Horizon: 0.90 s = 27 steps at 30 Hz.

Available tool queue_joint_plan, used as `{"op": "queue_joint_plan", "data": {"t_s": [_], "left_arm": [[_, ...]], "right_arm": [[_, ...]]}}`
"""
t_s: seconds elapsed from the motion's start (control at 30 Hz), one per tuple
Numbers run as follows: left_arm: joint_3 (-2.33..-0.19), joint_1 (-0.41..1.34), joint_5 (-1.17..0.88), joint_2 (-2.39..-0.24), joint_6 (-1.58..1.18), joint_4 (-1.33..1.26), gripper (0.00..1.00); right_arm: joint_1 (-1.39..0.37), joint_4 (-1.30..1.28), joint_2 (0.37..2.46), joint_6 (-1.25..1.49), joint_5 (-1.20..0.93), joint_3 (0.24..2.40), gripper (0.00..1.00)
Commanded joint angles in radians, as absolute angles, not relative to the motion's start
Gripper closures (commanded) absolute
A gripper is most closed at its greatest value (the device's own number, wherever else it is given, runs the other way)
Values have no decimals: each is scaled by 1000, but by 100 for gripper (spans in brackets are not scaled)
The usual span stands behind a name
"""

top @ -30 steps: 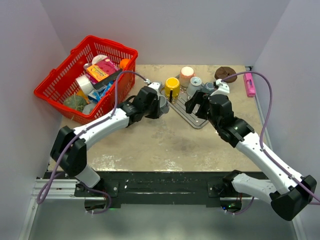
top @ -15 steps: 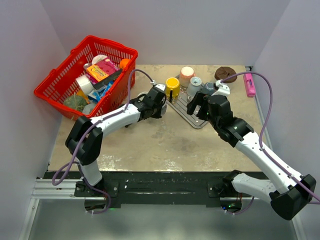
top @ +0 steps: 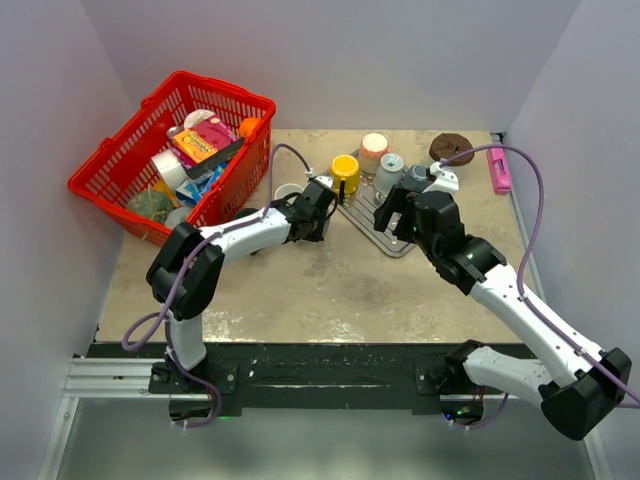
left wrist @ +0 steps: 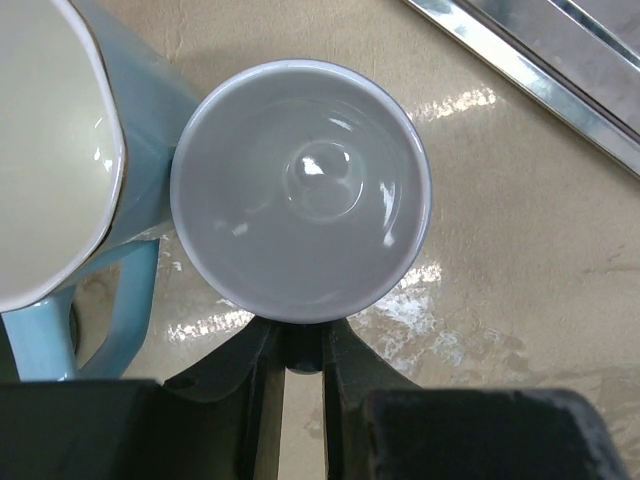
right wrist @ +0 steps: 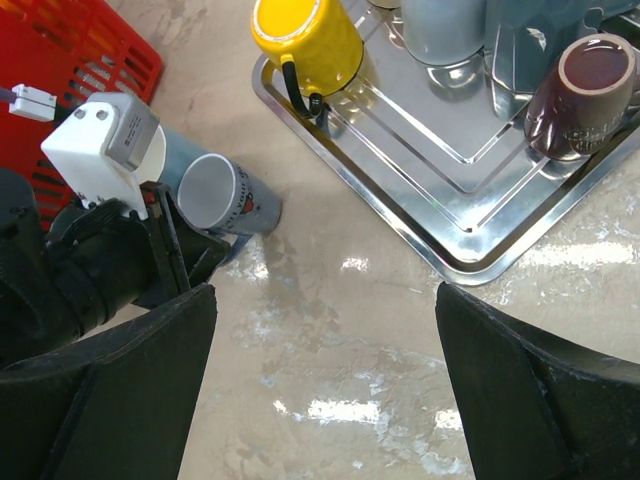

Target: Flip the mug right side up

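One grey mug (left wrist: 300, 190), on the table between blue mug (left wrist: 150, 110) and tray (right wrist: 470, 260): left gripper (left wrist: 300, 352) pinches its handle. Wrist has rolled this past second; mouth now faces upward. Judged fully turned, now standing. Right gripper (top: 393, 212) spread wide, empty.

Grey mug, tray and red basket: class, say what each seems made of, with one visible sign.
The grey mug looks like glazed ceramic: glossy highlights inside. The tray seems polished metal: mirror-like reflections. The red basket is probably plastic: moulded lattice walls.
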State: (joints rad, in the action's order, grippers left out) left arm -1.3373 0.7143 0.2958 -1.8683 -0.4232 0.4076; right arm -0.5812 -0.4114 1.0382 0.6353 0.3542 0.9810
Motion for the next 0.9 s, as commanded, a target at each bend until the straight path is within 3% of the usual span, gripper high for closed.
{"op": "queue_joint_plan", "data": {"t_s": [0.0,0.03,0.07,0.27,0.4,0.63,0.8,0.87], "left_arm": [[-1400,713,338,-1878,-410,348,89],[-1405,713,336,-1881,-408,353,84],[-1408,713,339,-1887,-405,357,72],[-1413,712,327,-1885,-408,373,46],[-1405,713,314,-1838,-411,379,33],[-1352,713,209,-1640,-394,359,21],[-1246,712,179,-1418,-359,304,1],[-1201,712,164,-1329,-336,282,1]], "right_arm": [[-575,-370,1032,630,385,968,5],[-574,-371,1032,630,382,966,5],[-575,-368,1037,630,380,966,5],[-574,-362,1035,643,362,959,5],[-574,-362,1043,646,350,959,5],[-575,-344,1156,614,316,1002,5],[-577,-272,1310,578,282,1066,5],[-577,-221,1362,555,272,1112,7]]}}
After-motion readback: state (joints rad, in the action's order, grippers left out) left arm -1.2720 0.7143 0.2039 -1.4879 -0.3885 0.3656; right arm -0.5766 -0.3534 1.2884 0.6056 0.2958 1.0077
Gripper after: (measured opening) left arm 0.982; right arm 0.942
